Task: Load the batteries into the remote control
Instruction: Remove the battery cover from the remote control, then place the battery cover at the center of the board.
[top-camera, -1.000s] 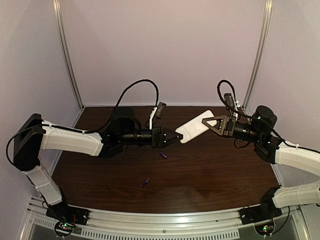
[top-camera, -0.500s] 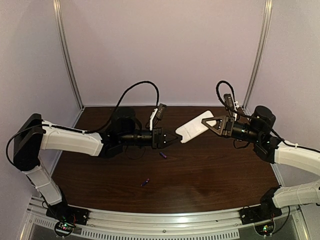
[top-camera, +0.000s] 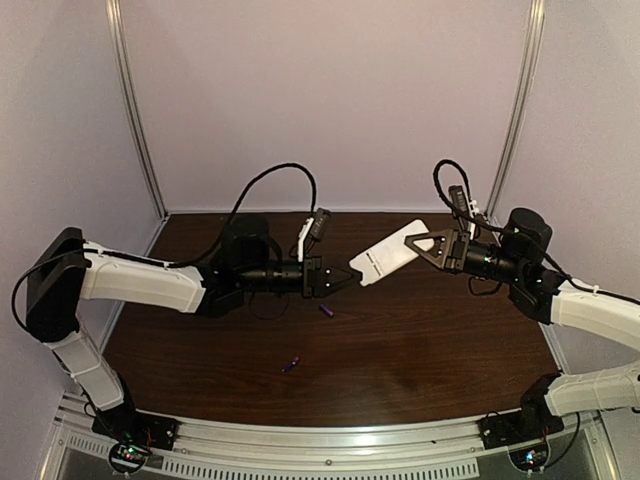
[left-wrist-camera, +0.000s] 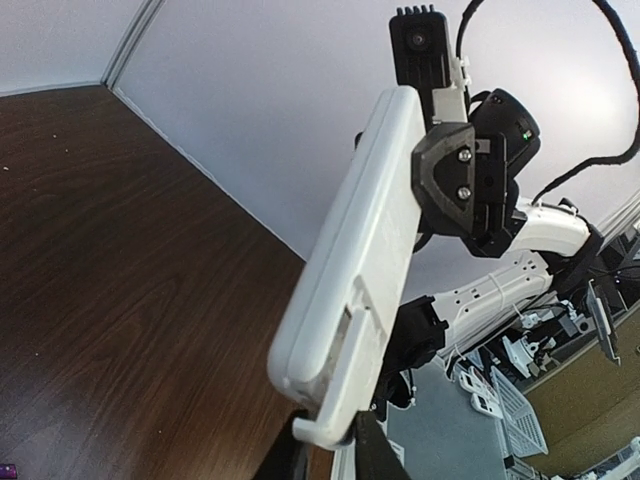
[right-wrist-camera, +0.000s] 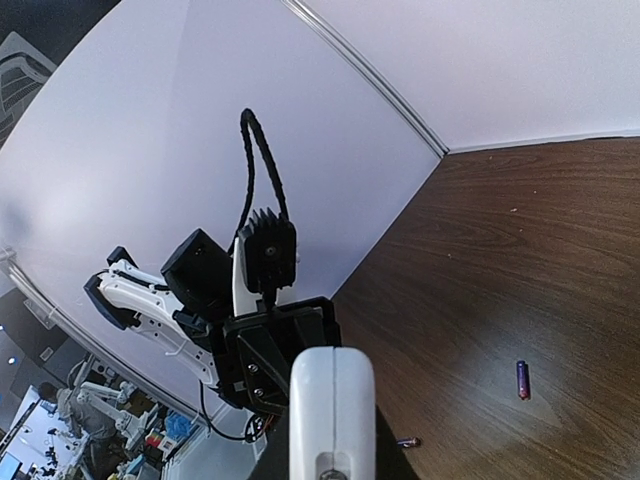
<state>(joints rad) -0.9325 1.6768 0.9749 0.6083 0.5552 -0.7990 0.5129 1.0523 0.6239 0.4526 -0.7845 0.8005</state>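
Purple batteries (top-camera: 325, 310) (top-camera: 290, 364), we count two, below left jaws; one remote control (top-camera: 388, 254), pinched by left and right jaws; wooden counter (top-camera: 430, 340), lilac walls (top-camera: 330, 100).

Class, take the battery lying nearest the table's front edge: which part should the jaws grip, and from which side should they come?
Best grip the battery across its middle, coming down from above. It lies flat on the table, slanted, with nothing beside it, so turn the jaws across its length.

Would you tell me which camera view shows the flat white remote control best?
The left wrist view: the flat white remote control is large and close, its plain back and cover seam clear. The top view shows it small and distant; the right wrist view shows only its near end.
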